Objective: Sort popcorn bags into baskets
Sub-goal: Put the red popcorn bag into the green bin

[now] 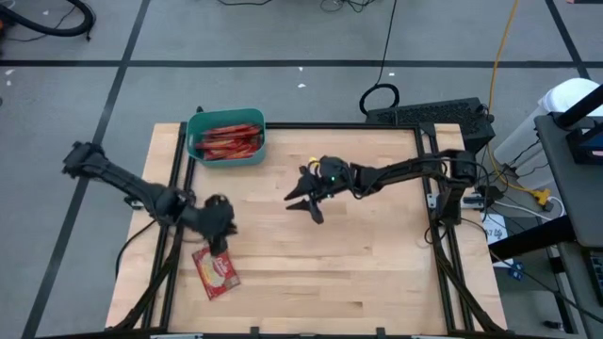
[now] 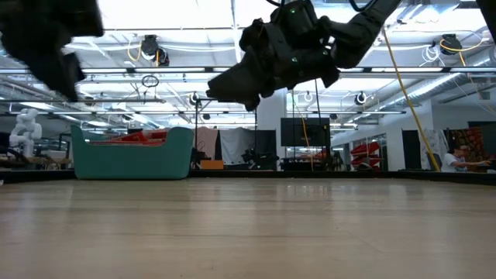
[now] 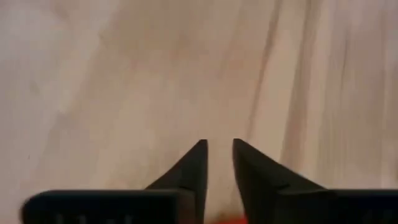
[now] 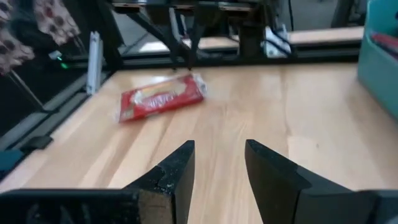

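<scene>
Popcorn bag (image 1: 216, 272), red with a pale popcorn picture, flat on the desk (image 1: 367, 273) near its front-left corner. More red bags heaped in teal basket (image 1: 226, 137) at back-left corner. Bare wood between. Left gripper (image 1: 222, 239) just behind the bag, fingers narrowly apart, empty. Right gripper (image 1: 303, 202) mid-desk, raised, parted, empty.

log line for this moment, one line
left gripper: above packet, fingers parted, empty | right gripper: mid-table, open, empty | teal bin: holds packets | one packet left on table
</scene>
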Available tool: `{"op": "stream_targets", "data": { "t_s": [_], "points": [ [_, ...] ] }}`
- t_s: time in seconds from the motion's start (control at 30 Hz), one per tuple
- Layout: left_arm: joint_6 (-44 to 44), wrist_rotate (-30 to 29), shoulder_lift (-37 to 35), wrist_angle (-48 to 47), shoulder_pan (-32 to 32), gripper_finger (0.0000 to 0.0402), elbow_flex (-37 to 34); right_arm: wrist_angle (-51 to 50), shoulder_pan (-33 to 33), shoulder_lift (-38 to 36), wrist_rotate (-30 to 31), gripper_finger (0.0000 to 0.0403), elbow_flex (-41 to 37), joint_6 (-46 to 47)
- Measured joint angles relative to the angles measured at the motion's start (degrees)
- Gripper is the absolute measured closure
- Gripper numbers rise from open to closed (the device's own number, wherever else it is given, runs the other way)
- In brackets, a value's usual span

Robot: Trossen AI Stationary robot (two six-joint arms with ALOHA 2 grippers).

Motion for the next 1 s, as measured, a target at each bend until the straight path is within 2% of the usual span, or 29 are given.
{"op": "stream_targets", "data": {
  "t_s": [0.07,0.2,0.33,0.43,0.53,0.67,0.8,0.93,1.0],
  "points": [
    [-4.28,-1.03,2.58,-1.22,-3.67,0.0293,-0.11,0.13,1.17,0.00,2.09,0.0268,-1.11,0.14],
    [-13.09,-3.84,7.88,-7.10,-7.81,0.0210,-0.13,1.26,3.05,0.00,2.60,0.0268,-3.57,1.93],
    [-20.21,-2.11,12.40,-12.85,-9.92,0.0133,-0.15,4.14,5.13,0.00,2.59,0.0268,-6.59,4.72],
    [-20.87,0.97,14.81,-11.97,-11.07,0.0103,-0.15,6.36,6.65,0.00,3.59,0.0268,-8.47,5.91],
    [-21.08,1.36,16.97,-12.47,-12.37,0.0099,-0.15,8.06,7.77,0.00,5.97,0.0268,-10.04,6.12],
    [-22.05,3.57,20.09,-13.08,-12.58,0.0116,-0.43,8.38,8.55,0.00,6.64,0.0268,-10.50,6.16],
    [-23.25,5.00,21.80,-8.21,-12.58,0.0137,-2.85,8.21,8.99,0.00,6.62,0.0268,-10.50,6.04],
    [-23.27,6.11,22.34,-1.58,-12.58,0.0167,-5.93,8.12,9.34,0.00,6.53,0.0268,-10.50,6.03],
    [-23.28,5.53,22.34,-0.94,-12.61,0.0198,-6.31,8.12,9.56,0.00,6.50,0.0268,-10.50,6.11]
  ]
}}
